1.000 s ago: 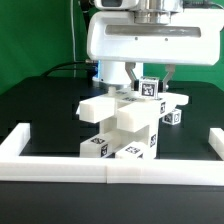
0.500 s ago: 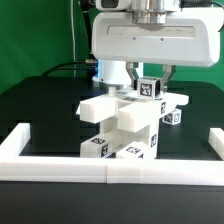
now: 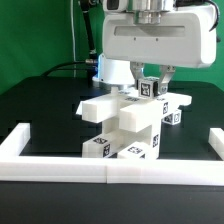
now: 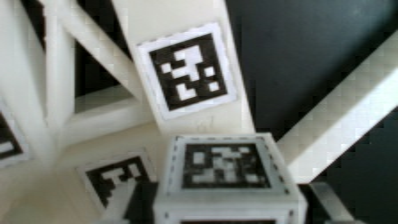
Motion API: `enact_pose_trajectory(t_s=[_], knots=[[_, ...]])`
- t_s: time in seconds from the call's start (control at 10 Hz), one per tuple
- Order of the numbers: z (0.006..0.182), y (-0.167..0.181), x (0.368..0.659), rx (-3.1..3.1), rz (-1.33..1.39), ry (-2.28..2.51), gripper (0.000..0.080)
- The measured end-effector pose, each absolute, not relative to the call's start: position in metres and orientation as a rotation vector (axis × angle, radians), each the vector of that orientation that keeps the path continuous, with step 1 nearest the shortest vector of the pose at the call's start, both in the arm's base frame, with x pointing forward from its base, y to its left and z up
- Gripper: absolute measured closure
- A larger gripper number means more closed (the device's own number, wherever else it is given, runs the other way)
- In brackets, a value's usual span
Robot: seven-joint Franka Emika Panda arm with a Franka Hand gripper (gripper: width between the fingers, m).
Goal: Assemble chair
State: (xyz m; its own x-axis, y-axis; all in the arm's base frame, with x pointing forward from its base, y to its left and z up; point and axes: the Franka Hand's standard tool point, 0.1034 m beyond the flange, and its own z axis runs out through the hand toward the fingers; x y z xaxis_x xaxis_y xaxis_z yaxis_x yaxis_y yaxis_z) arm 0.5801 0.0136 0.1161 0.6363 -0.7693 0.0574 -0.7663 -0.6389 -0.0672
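The chair (image 3: 122, 128) stands part-built in the middle of the black table: stacked white blocks and slabs with black-and-white tags. A small tagged cube-like nut (image 3: 151, 89) sits on top of it at the back. My gripper (image 3: 152, 82) hangs straight down over it, with a finger on each side, shut on the nut. In the wrist view the nut (image 4: 222, 165) fills the space between the dark fingers (image 4: 349, 200), and white chair slabs with tags (image 4: 185, 72) lie behind it. The nut's lower part is hidden.
A low white border wall (image 3: 100, 170) runs along the front and up both sides (image 3: 18, 138). Another small tagged piece (image 3: 175, 117) sits at the chair's right in the exterior view. A green backdrop stands behind.
The wide white gripper body has turned in place, while the nut and the chair stay where they were.
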Motion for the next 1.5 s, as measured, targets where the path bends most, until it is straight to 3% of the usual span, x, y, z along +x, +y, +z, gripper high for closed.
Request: enact_pose_trajectory(t_s=[0.5, 0.6, 0.7, 0.8, 1.5], knots=[[0.1157, 0.0161, 0.5800, -2.676, -0.115, 1.544, 0.0521], [0.1157, 0.0162, 0.5800, -2.679, -0.115, 1.540, 0.0280], [0.1159, 0.0167, 0.5800, -2.706, -0.114, 1.495, 0.0280], [0.1164, 0.0169, 0.5806, -2.719, -0.116, 1.472, 0.0175], [0.1166, 0.0166, 0.5809, -3.042, -0.137, 0.667, 0.0151]])
